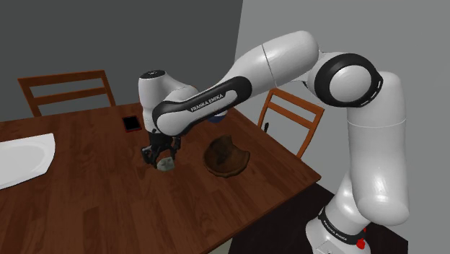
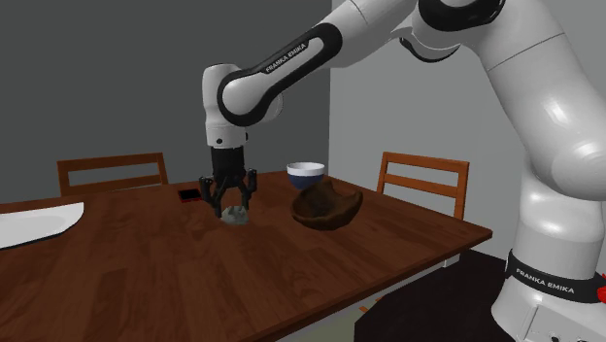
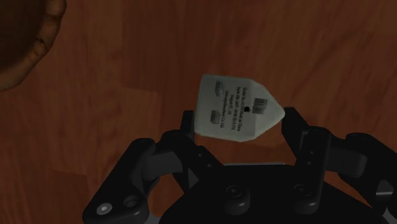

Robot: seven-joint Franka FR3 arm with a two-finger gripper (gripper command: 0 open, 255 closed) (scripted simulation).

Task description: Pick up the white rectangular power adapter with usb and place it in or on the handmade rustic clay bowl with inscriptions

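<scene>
The gripper point(image 3: 238, 124) pinches the white power adapter point(image 3: 234, 105) between its fingers point(image 3: 295, 129), low over the table point(image 3: 127, 76). The lift and the carry to the clay bowl point(image 3: 38, 44), off to one side of the fingers, appear still to come.

You're looking at a power adapter point(image 3: 235, 107) in pale grey-white, with small dark print on one face. Gripper point(image 3: 240, 124) all black. Table point(image 2: 146, 262) reddish-brown, wood grain. Clay bowl point(image 2: 328, 209) mottled brown. Small bowl point(image 2: 305, 175) white over blue. Plate point(image 1: 21, 159) white. Wall point(image 2: 117, 78) grey.
</scene>
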